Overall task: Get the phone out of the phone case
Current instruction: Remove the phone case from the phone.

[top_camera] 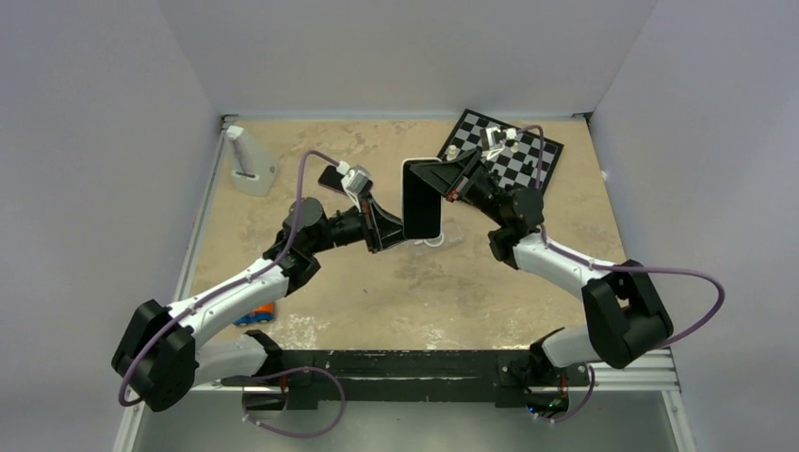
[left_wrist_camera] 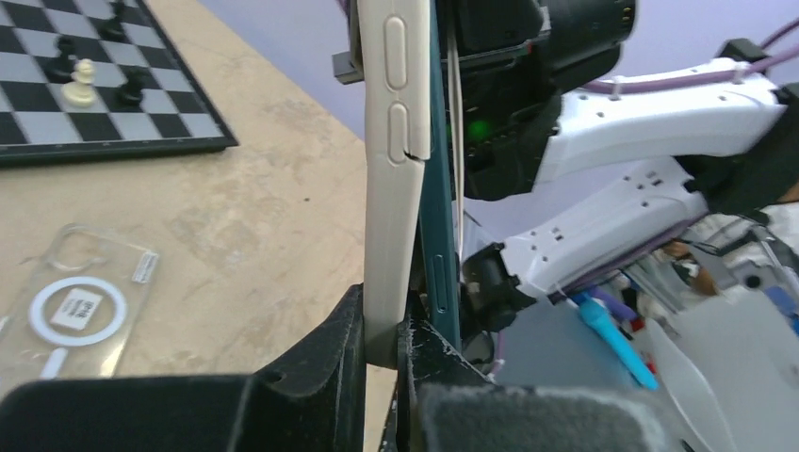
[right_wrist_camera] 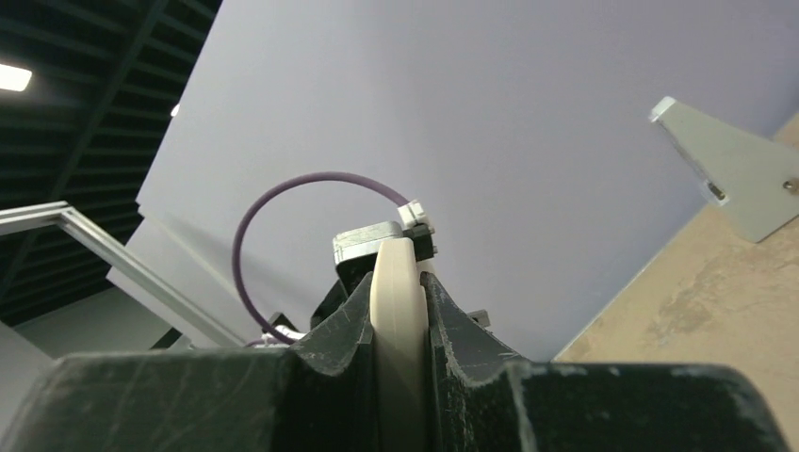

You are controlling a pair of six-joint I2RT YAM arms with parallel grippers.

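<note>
Clamped at either end by the left gripper (left_wrist_camera: 382,325) and the right gripper (right_wrist_camera: 398,282), both closed on it, the cream plastic phone case (left_wrist_camera: 391,188) is held upright beside the checkered chessboard (top_camera: 528,155). Partly peeled out and seemingly ungripped, the thin black phone (left_wrist_camera: 438,217) could be dropped.

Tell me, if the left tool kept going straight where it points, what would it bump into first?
The left tool is clamped on the cream-cased black phone, which would travel along. Past that, the right tool gripping the phone's far end probably comes first; depth is unclear.
</note>
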